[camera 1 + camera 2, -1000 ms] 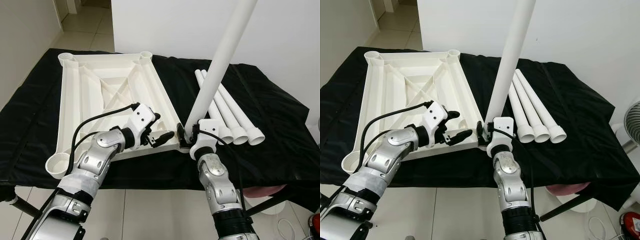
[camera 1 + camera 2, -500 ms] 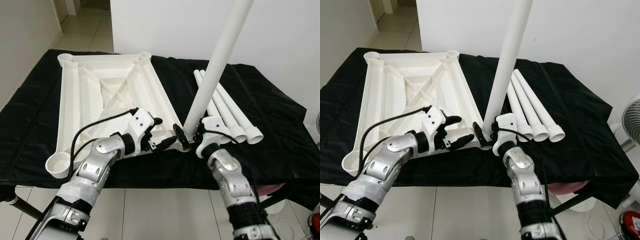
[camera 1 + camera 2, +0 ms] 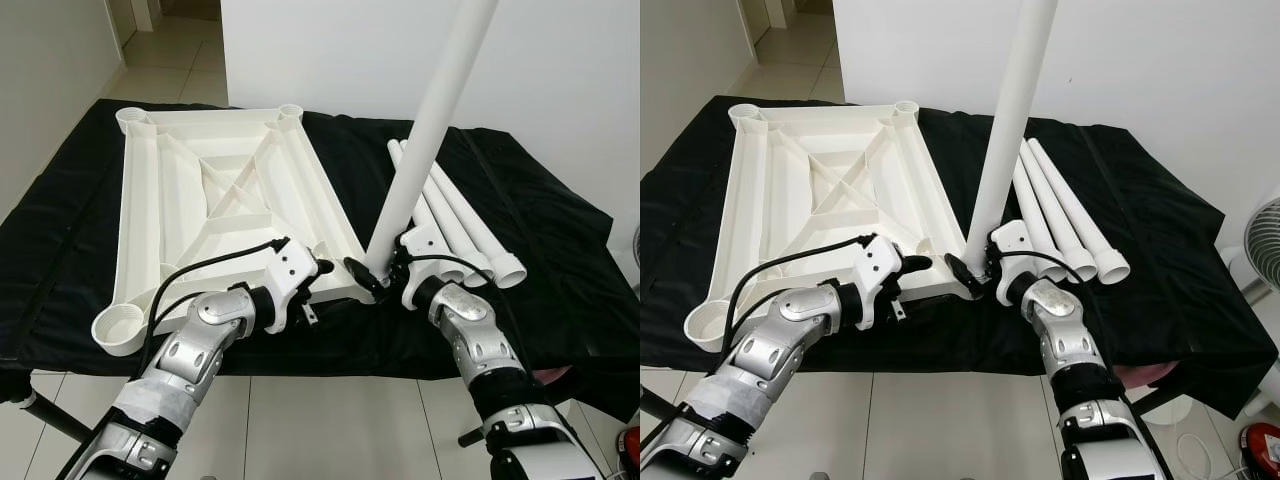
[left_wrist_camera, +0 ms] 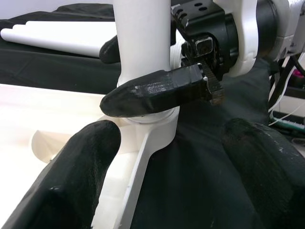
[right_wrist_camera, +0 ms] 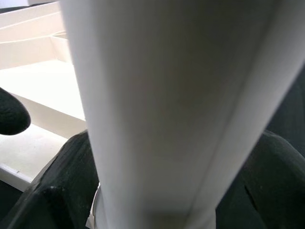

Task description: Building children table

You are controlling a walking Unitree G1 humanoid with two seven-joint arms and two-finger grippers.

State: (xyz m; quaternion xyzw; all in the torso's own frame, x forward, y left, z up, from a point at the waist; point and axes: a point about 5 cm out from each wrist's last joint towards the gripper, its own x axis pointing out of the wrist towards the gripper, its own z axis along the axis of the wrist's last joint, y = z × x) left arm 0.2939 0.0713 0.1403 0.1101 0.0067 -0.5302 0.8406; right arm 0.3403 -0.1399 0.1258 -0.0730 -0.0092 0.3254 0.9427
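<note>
While the right gripper (image 3: 372, 272) is pinching the upright white table leg (image 3: 430, 135), its foot is sitting in the ribbed tabletop's (image 3: 215, 200) 5 o'clock corner socket. The left gripper (image 3: 318, 290), fingers spread, is straddling the near rim. Three smooth tube legs (image 3: 465, 225) are lying at 3 o'clock on black cloth (image 3: 560, 250).

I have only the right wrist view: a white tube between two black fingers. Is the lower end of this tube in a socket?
Observer: It appears so. The leg stands in the near corner socket of the table frame; the right gripper grips it just above.
Operator: Where is the left gripper?
Observer: The left gripper is open, at the frame's near edge beside that socket.
Operator: Are other legs there?
Observer: Three loose legs lie on the black cloth, right of the frame.
</note>
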